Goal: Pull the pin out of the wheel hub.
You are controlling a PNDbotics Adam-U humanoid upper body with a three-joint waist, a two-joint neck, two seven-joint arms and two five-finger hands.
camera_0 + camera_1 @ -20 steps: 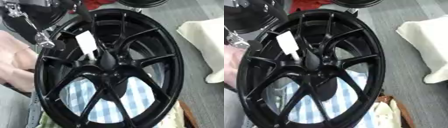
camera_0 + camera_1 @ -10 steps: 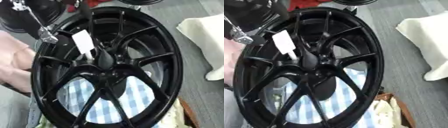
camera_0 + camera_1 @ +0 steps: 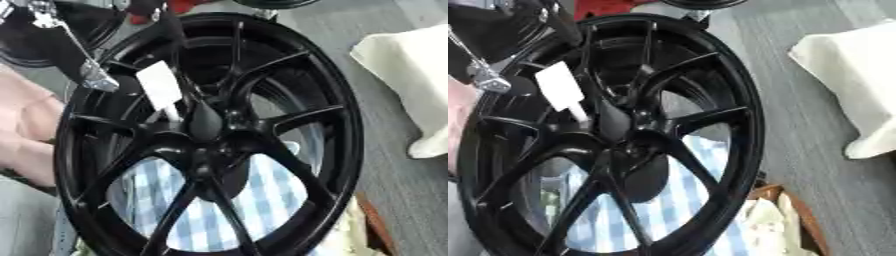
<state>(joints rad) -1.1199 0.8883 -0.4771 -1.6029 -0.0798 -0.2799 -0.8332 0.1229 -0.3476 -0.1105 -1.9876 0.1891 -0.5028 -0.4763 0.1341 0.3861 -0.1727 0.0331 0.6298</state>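
A black spoked wheel (image 3: 332,150) fills both views, tilted, its hub (image 3: 203,145) near the middle. A white flat pin (image 3: 160,89) with a thin stem stands in the hub's upper left side. My left arm reaches in from the upper left, black, and a silver-tipped part of the left hand (image 3: 94,79) lies on the rim to the left of the pin, apart from it. How the hand's fingers are set is hidden. My right hand shows in neither view.
Blue-and-white checked cloth (image 3: 262,200) shows through the lower spokes. A cream cloth bundle (image 3: 859,75) lies on the grey floor at right. Pink fabric (image 3: 26,130) is at left. A brown box edge (image 3: 798,210) sits at lower right, another black wheel (image 3: 35,45) at upper left.
The whole picture shifts slightly, so the camera has moved. The white pin stays in the hub and the silver-tipped part stays by the rim.
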